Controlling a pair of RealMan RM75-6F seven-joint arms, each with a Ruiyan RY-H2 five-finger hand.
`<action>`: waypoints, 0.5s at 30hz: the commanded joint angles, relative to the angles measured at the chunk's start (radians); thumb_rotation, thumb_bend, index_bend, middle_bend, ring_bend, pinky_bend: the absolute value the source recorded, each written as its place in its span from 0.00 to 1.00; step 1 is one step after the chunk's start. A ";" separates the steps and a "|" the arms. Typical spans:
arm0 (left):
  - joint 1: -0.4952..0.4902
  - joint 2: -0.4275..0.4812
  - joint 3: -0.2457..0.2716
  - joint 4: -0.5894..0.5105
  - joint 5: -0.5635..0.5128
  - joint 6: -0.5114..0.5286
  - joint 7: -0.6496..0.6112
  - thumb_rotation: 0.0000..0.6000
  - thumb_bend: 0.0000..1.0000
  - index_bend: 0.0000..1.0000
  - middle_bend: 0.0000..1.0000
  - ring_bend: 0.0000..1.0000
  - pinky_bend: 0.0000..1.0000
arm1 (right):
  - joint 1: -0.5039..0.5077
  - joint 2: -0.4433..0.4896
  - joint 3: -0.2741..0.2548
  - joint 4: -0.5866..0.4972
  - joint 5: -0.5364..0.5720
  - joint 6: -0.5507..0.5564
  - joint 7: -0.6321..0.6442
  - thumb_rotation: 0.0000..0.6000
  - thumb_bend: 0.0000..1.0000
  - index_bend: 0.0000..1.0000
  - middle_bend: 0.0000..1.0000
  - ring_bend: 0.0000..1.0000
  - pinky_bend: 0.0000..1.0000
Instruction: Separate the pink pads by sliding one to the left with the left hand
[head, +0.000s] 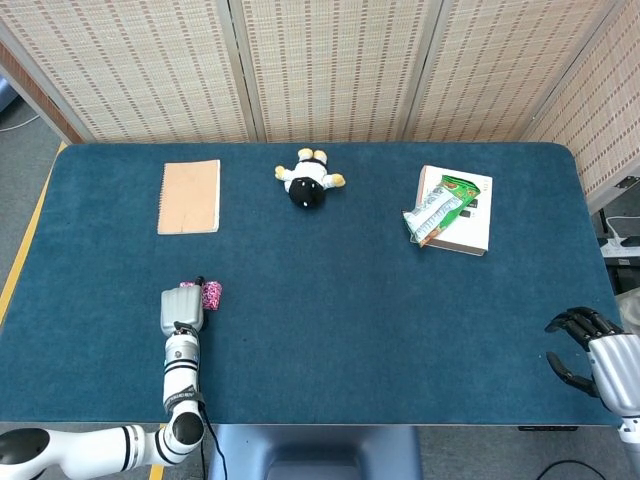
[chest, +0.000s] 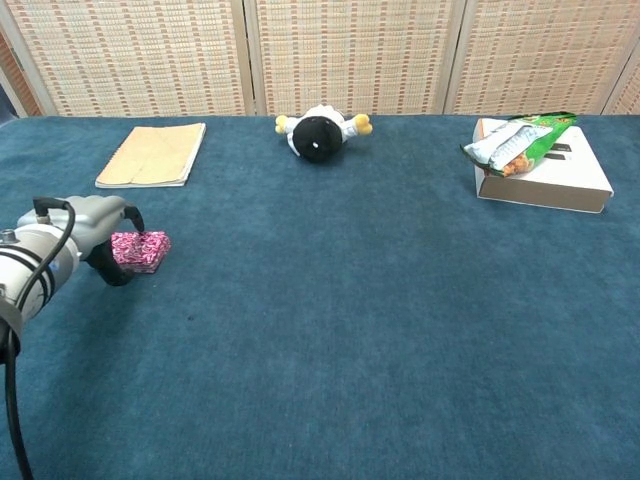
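Observation:
The pink pads (chest: 141, 250) lie stacked on the blue table at the left, showing as one speckled block; in the head view about half of it (head: 211, 294) shows beside my hand. My left hand (chest: 95, 236) is over the block's left end, dark fingers curled down onto it. From above, the left hand (head: 182, 309) covers about half of the pads. Whether it grips or only touches them I cannot tell. My right hand (head: 590, 348) hangs over the table's right front corner, fingers apart and holding nothing.
A tan notebook (head: 189, 196) lies at the back left. A black and white plush toy (head: 308, 181) sits at the back centre. A white box (head: 470, 232) with a green snack bag (head: 436, 210) on it is at the back right.

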 joint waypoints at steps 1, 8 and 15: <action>-0.003 -0.014 0.002 0.021 0.009 0.000 -0.009 1.00 0.37 0.22 1.00 1.00 1.00 | 0.000 0.001 0.000 -0.001 0.000 0.000 0.001 1.00 0.23 0.44 0.37 0.25 0.49; -0.006 -0.023 -0.005 0.042 0.016 -0.001 -0.017 1.00 0.37 0.25 1.00 1.00 1.00 | 0.002 0.003 -0.002 -0.002 0.000 -0.007 -0.002 1.00 0.23 0.44 0.37 0.25 0.49; -0.008 -0.028 -0.007 0.062 0.012 -0.007 -0.013 1.00 0.37 0.25 1.00 1.00 1.00 | 0.002 0.003 -0.003 -0.005 0.000 -0.009 -0.005 1.00 0.23 0.44 0.37 0.25 0.49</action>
